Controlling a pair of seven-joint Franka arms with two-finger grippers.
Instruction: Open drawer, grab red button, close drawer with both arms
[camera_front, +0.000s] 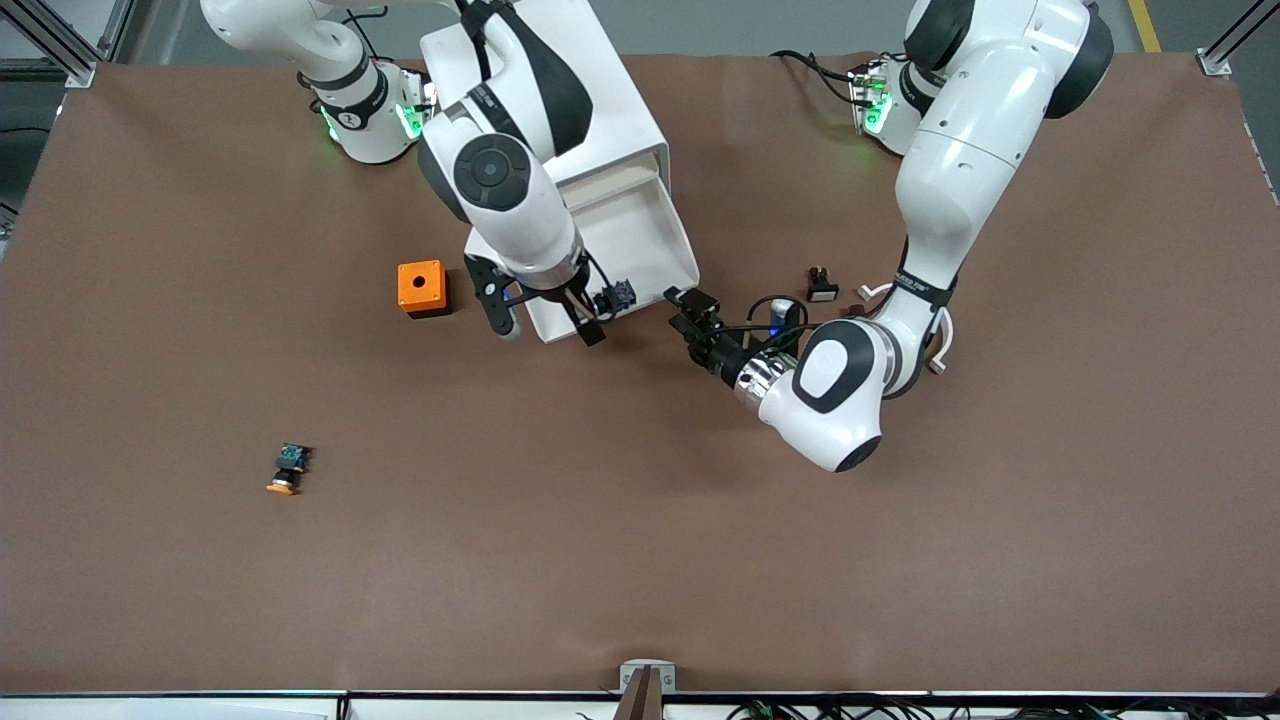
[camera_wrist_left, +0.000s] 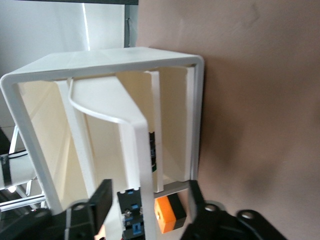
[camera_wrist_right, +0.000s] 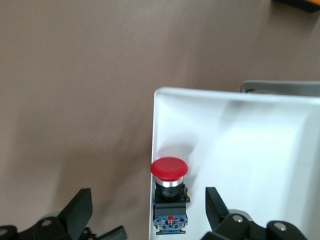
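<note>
The white cabinet (camera_front: 600, 90) stands at the robots' side of the table with one drawer (camera_front: 685, 240) pulled out toward the front camera. The red-capped button (camera_front: 615, 295) lies in the drawer by its front corner. My right gripper (camera_front: 548, 330) hangs open over the drawer's front. In the right wrist view its fingers (camera_wrist_right: 80, 210) stand either side of the button (camera_wrist_right: 170, 192), not touching it. My left gripper (camera_front: 680, 310) is open just off the drawer's front corner. In the left wrist view its fingers (camera_wrist_left: 102, 200) flank the drawer's front rim (camera_wrist_left: 142, 150).
An orange box (camera_front: 422, 288) with a hole sits beside the drawer toward the right arm's end. A button with an orange-yellow cap (camera_front: 288, 470) lies nearer the front camera. A small black and white part (camera_front: 822, 285) lies by the left arm.
</note>
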